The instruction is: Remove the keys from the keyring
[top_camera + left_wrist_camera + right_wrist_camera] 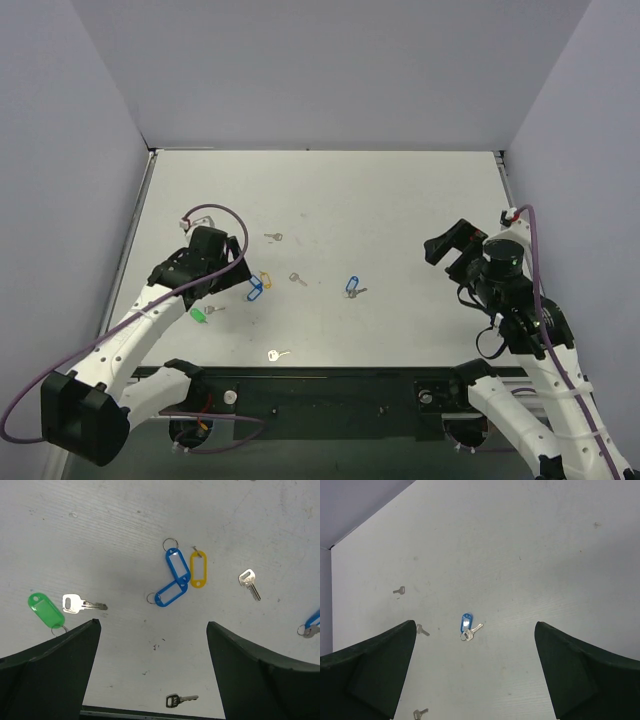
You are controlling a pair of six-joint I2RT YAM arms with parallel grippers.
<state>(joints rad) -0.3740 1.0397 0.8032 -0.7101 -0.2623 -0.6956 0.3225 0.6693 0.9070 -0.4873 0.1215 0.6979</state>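
Lying flat on the matte, scuffed white counter (400,200), the keyring (465,622) is a small bright-blue oblong plastic tag with a pale label window and a thin metal ring. The keys (476,628), one tiny plain silver round-headed key, sit on that ring, touching the tag. It lies right of centre, nearer the right arm. The right wrist view shows it whole. The left wrist view clips it at the edge but shows two other blue tags (177,566) crossed, a yellow tag (198,569), a green tag (45,610) and three loose keys (249,582). The left fingers (60,670) are wide and empty, and the right fingers (370,670) are wide and empty.
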